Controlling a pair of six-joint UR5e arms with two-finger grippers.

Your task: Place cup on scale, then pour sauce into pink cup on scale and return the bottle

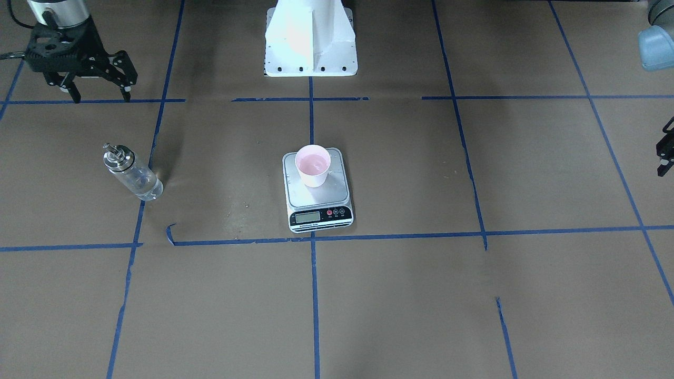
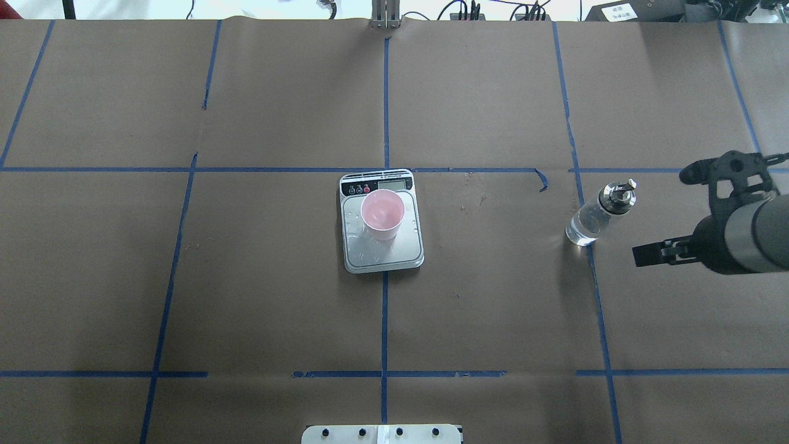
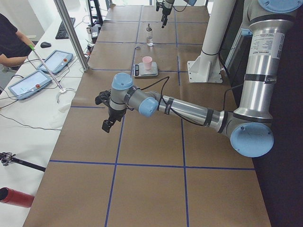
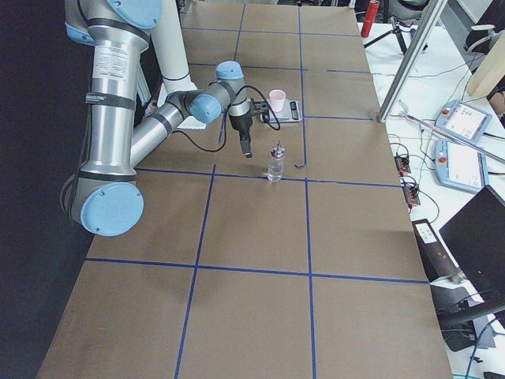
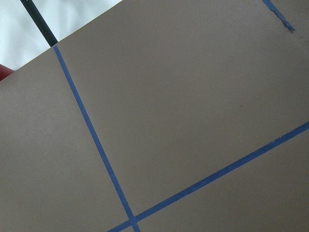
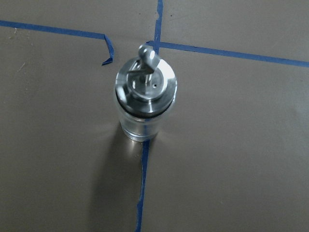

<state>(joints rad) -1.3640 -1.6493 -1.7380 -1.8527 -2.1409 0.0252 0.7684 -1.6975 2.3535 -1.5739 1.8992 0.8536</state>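
Cup (image 1: 313,166): one, on one scale (image 1: 316,200) | bottle (image 1: 131,173): one, upright | right fingers (image 2: 695,173) spread, empty | left fingers (image 3: 107,125): cannot tell if spread or closed, empty

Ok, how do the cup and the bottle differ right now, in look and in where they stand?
The cup is pale pink, tapered and open-topped; the bottle is clear glass with a metal spout top. The cup stands on the scale; the bottle stands on the table, over a blue tape line. The cup is mid-table; the bottle is off by the open right gripper. Both are upright, neither held.
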